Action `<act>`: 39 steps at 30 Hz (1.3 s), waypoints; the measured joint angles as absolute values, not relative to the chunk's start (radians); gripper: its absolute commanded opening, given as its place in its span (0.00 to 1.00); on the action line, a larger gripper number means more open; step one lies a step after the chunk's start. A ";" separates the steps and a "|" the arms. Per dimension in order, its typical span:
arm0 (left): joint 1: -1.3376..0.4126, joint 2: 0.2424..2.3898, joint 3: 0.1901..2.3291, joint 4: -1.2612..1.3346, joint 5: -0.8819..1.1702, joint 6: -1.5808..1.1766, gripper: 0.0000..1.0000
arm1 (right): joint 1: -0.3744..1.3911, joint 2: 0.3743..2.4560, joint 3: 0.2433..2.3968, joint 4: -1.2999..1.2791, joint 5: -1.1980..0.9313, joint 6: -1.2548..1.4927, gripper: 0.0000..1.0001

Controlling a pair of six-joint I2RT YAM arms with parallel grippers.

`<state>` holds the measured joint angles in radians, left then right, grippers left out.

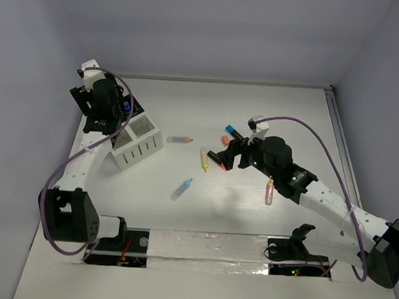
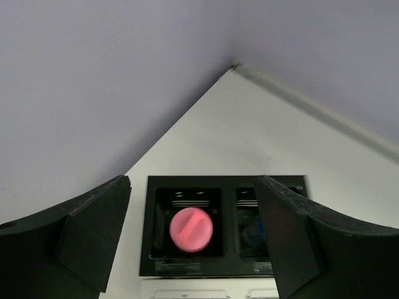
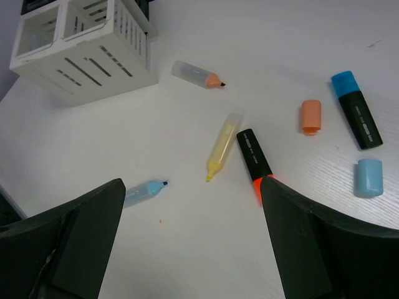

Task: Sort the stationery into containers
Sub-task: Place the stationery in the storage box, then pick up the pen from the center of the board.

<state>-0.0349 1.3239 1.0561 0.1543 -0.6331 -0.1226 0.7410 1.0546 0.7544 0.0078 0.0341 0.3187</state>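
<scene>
**Left:** the left gripper (image 2: 193,244), jaws apart and holding nothing, hangs directly above the organizer (image 1: 137,146). A pink-ended marker (image 2: 191,229) stands upright in one black compartment (image 2: 148,249).

**Centre:** a light blue marker (image 3: 143,192), a yellow highlighter (image 3: 223,144) and an orange-tipped black marker (image 3: 252,156) lie unsorted on the table (image 1: 256,112).

**Right:** the right gripper (image 3: 190,187), jaws wide and empty, hovers over them, seemingly framing the next pick.

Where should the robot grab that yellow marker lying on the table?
Across its middle, straight down from above, jaws spanning its narrow width. The yellow marker lies flat, a slim stick. The orange-tipped black marker sits close beside its blunt end, so gripping slightly toward the pointed tip probably leaves more room.
</scene>
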 measured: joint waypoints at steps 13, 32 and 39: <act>-0.159 0.926 0.984 0.077 -0.205 -0.269 0.48 | 0.739 1.190 0.766 -0.023 0.185 0.313 0.39; -0.274 0.664 0.681 -0.107 0.346 -0.278 0.52 | 0.476 1.759 1.262 -0.219 0.035 0.162 0.59; -0.280 0.623 0.675 -0.120 0.372 -0.278 0.56 | 0.437 1.995 1.555 -0.403 -0.029 0.005 0.74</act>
